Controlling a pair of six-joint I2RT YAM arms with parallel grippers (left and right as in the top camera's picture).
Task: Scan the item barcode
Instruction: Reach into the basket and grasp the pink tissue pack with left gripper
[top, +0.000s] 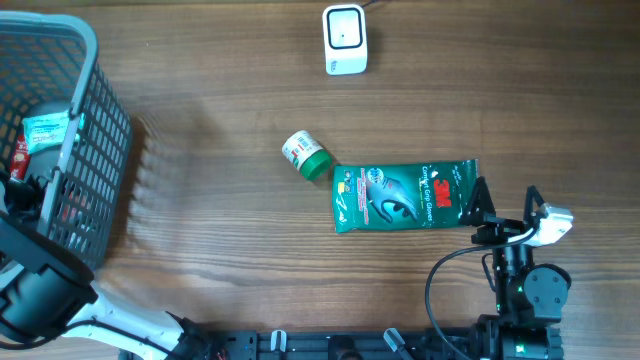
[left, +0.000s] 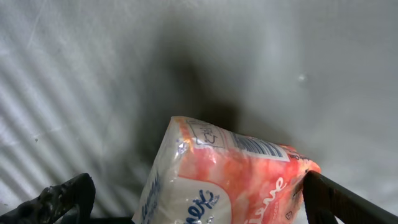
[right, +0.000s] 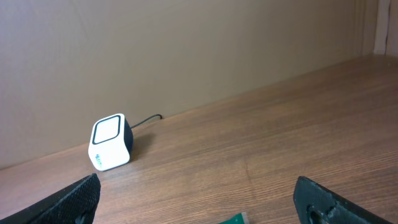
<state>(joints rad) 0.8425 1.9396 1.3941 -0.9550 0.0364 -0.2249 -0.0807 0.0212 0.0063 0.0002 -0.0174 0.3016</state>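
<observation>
Reaching into basket (top: 85, 60) with left gripper (left: 196, 200), jaws spread wide, nothing held. Straddles tissue pack (left: 230, 174), which lies tilted on the basket floor, with one finger to each side, the right-hand one against the wrap. Shows a barcode strip on the pack's upper face, so probably set to close on the sides and leave the code bare for reading.

Holds right gripper (top: 480, 208) equally wide and empty, well above bench (top: 200, 260) at the right end of glove pack (top: 405, 195). Keeps the fingers clear of that pack; catches only a green corner of it at the bottom edge of the right wrist view. Looks past it to scanner (right: 111, 142), upright near the far wall, window turned toward the arms, cable trailing behind. Sits well apart from both packs, so needs a carry from either one.

Leaves bottle (top: 306, 156) on its side just beside the glove pack's upper left corner, away from either gripper.

Counts as not yet scanned: no item lifted, none facing the window. Cannot say for certain which pack goes first.
</observation>
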